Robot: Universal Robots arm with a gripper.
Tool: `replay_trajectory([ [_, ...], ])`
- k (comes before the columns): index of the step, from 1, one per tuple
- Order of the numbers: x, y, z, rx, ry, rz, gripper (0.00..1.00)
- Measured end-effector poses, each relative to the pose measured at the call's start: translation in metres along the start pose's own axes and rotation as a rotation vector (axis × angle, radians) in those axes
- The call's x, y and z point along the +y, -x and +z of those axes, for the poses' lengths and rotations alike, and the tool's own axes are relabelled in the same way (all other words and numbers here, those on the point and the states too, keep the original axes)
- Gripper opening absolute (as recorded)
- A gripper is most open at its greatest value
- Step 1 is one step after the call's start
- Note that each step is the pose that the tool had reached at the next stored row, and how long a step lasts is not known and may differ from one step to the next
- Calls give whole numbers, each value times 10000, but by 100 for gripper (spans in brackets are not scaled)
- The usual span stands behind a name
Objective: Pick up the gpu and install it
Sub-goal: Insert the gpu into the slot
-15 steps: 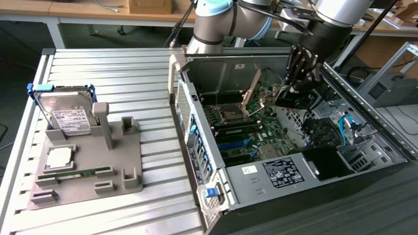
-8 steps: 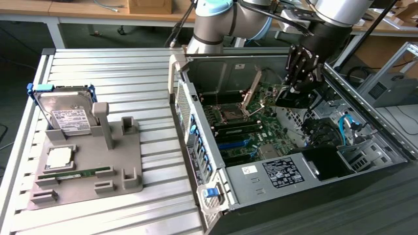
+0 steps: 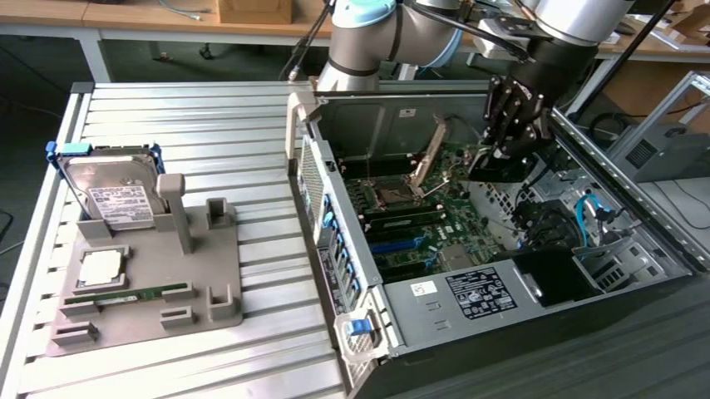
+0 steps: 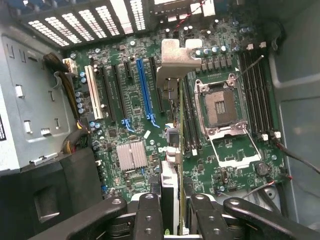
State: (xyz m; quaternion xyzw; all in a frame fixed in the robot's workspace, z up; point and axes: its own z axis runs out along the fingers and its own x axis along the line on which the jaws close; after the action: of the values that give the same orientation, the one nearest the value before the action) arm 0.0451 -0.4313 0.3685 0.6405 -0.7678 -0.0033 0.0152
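The gpu [image 4: 173,150] appears edge-on in the wrist view, a thin dark card with its silver end bracket [image 4: 175,57] at the far end. My gripper [image 4: 175,210] is shut on the card's near end, one black finger [image 4: 149,215] on each side. The card hangs above the green motherboard [image 4: 125,125], over the dark slots between the blue slot [image 4: 145,85] and the CPU socket [image 4: 220,107]. In the exterior view my gripper [image 3: 505,148] reaches down into the open computer case [image 3: 466,291] with the dark card [image 3: 488,170] below its fingers.
A white slot [image 4: 92,92] and a small heatsink [image 4: 131,155] lie beside the blue slot. On the slatted table, a grey fixture [image 3: 211,299] carries a silver hard drive [image 3: 111,187], a CPU chip [image 3: 100,264] and a green memory stick [image 3: 128,293]. Blue cables [image 3: 588,212] lie at the case's right end.
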Motion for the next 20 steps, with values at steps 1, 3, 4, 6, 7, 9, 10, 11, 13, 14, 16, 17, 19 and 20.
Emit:
replay_trajectory([
  [1, 0, 0, 0, 2, -2, -88, 27],
  [3, 0, 0, 1, 7, -5, -278, 27],
  [4, 0, 0, 2, 10, -7, -381, 27],
  [6, 0, 0, 3, 15, -11, -589, 27],
  [7, 0, 0, 4, 16, -13, -684, 27],
  [9, 0, 0, 5, 23, -18, -944, 27],
  [10, 0, 0, 6, 26, -20, -1040, 27],
  [11, 0, 0, 6, 28, -22, -1144, 27],
  [13, 0, 0, 7, 33, -26, -1335, 27],
  [14, 0, 0, 8, 35, -27, -1424, 27],
  [16, 0, 0, 8, 37, -28, -1474, 27],
  [17, 0, 0, 8, 37, -28, -1475, 27],
  [19, -1, -6, 8, 38, -29, -1474, 27],
  [20, -3, -15, 9, 37, -29, -1473, 27],
])
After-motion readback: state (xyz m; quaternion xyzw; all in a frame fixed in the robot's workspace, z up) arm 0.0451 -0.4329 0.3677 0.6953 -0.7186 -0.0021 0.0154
